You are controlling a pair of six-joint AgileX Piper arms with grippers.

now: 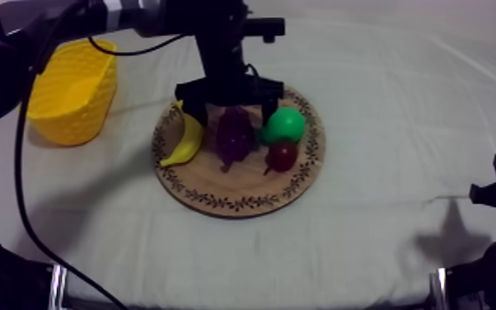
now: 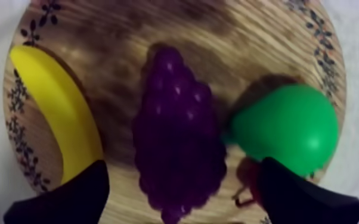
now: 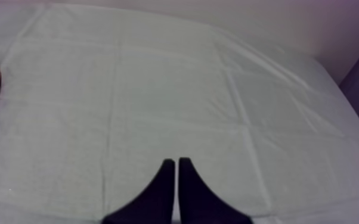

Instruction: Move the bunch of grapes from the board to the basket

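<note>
Left gripper [image 1: 231, 114] hung over the wooden board [image 1: 243, 196], fingers apart, one on either side of the bunch of grapes [image 1: 235, 136], not clamped on it. Grapes lay mid-board, with the banana [image 1: 187, 142] on one side and the pear [image 1: 287, 124] and small red fruit [image 1: 282, 155] on the other. Yellow basket [image 1: 74, 91] stood on the table [image 1: 383, 247] near the board, not touching. Right gripper [image 3: 177, 162] was over the cloth, fingers together.
</note>
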